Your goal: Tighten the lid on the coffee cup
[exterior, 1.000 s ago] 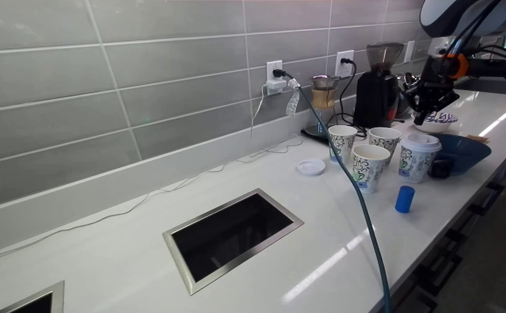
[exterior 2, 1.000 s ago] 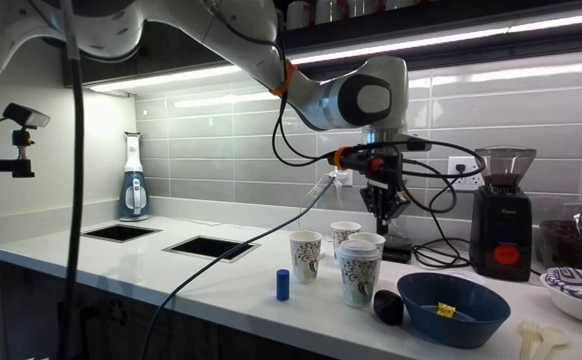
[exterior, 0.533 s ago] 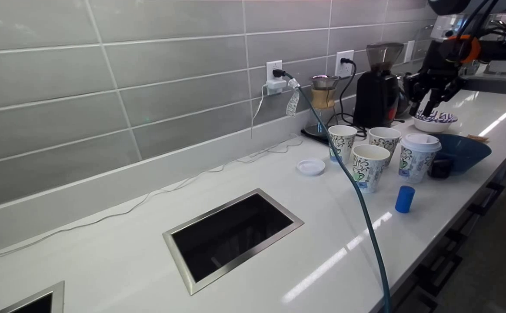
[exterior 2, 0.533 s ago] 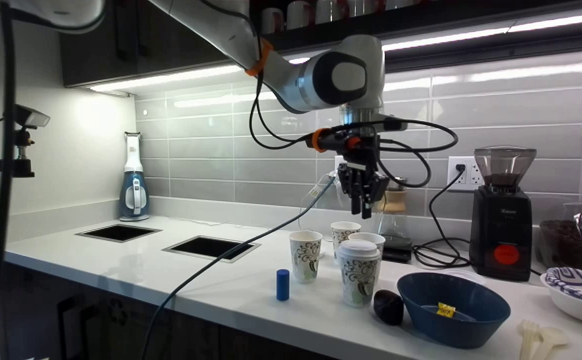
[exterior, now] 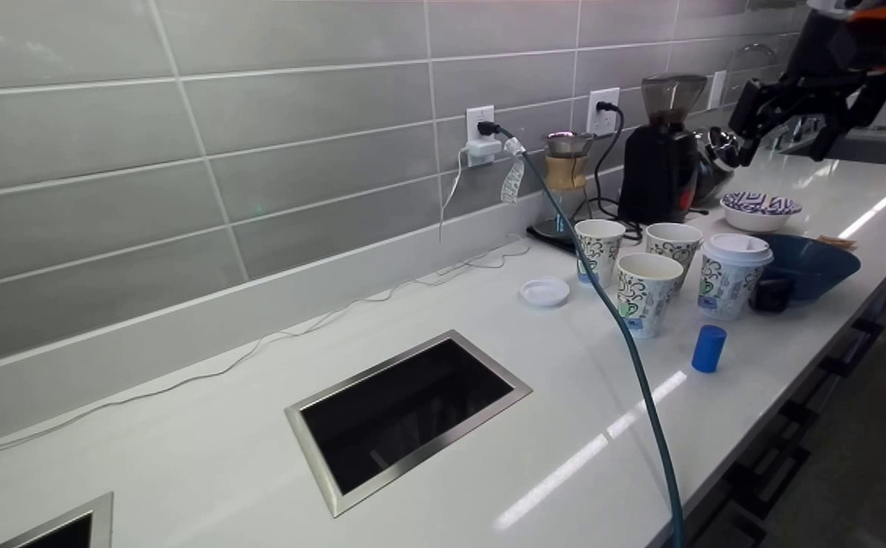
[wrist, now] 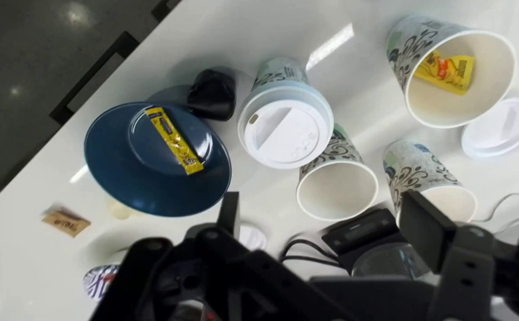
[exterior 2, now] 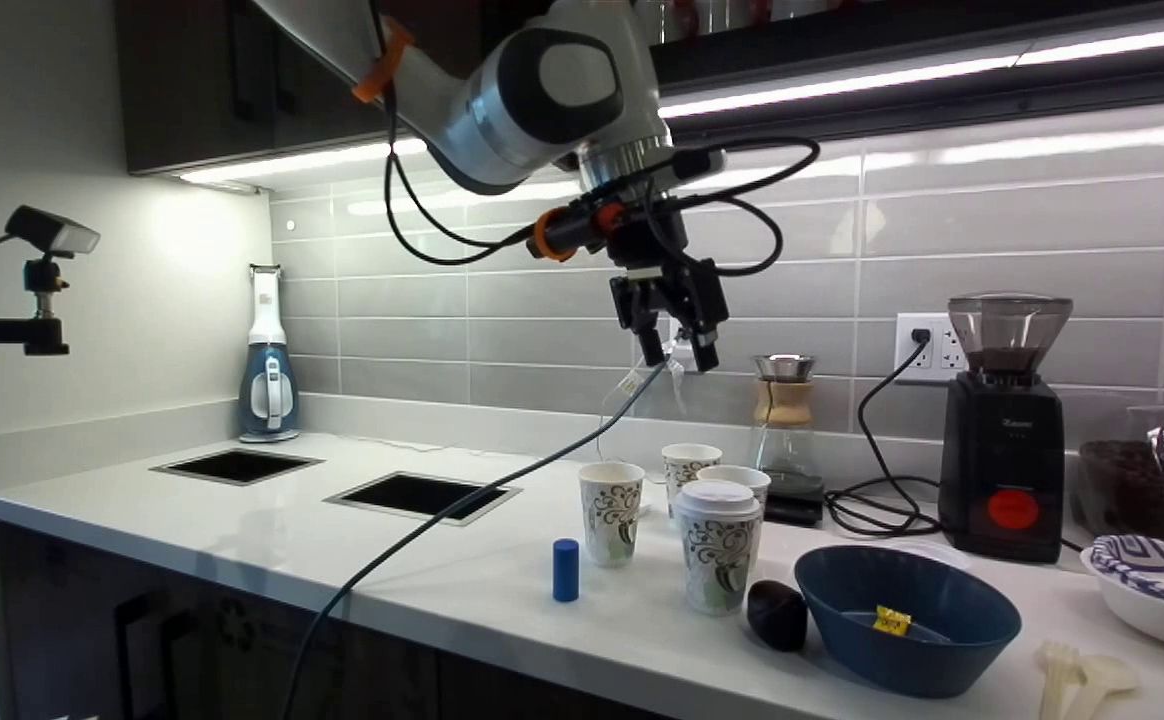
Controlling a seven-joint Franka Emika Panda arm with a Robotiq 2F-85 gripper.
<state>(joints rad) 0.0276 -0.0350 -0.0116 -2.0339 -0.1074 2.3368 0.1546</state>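
Alignment before tightening appears to be the current step: the lid (wrist: 287,133) sits on the upright coffee cup (exterior 2: 717,565) on the worktop (exterior 2: 462,570), its tightness not verifiable. Next move calls for centring over the lid, lowering, then pressing or twisting. End effector (exterior 2: 679,355): jaws spread wide, holding nothing, touching nothing, well above the worktop

In an exterior view, cannot see most of the patterned cup (exterior 2: 757,483) just behind the coffee cup (exterior 2: 717,560); well above it, cannot see the rest of the arm (exterior 2: 567,80) past the top edge.
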